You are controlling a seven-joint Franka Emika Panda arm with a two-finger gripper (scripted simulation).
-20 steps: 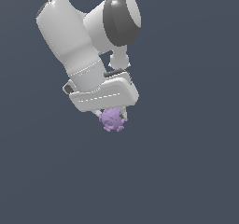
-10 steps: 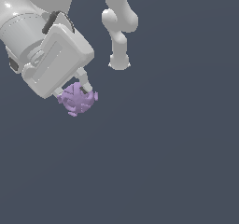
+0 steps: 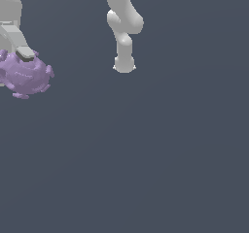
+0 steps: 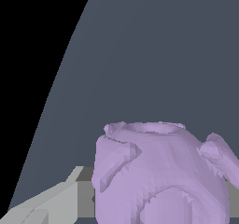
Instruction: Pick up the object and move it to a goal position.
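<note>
The object [image 3: 25,75] is a pale purple lumpy item with rounded bumps, at the exterior view's far left edge. My white gripper [image 3: 17,62] is shut on it and holds it in the air; one finger [image 3: 18,45] shows against its top, the rest of the hand is cut off by the frame edge. In the wrist view the object [image 4: 158,171] fills the lower part of the picture, with a grey finger [image 4: 51,202] beside it.
The white arm's base and lower links [image 3: 124,28] stand at the top middle of the exterior view. A plain dark grey floor [image 3: 146,154] lies all around.
The gripper has carried the object toward the exterior view's left and closer to the camera, so it looks larger. The hand is now mostly out of the frame.
</note>
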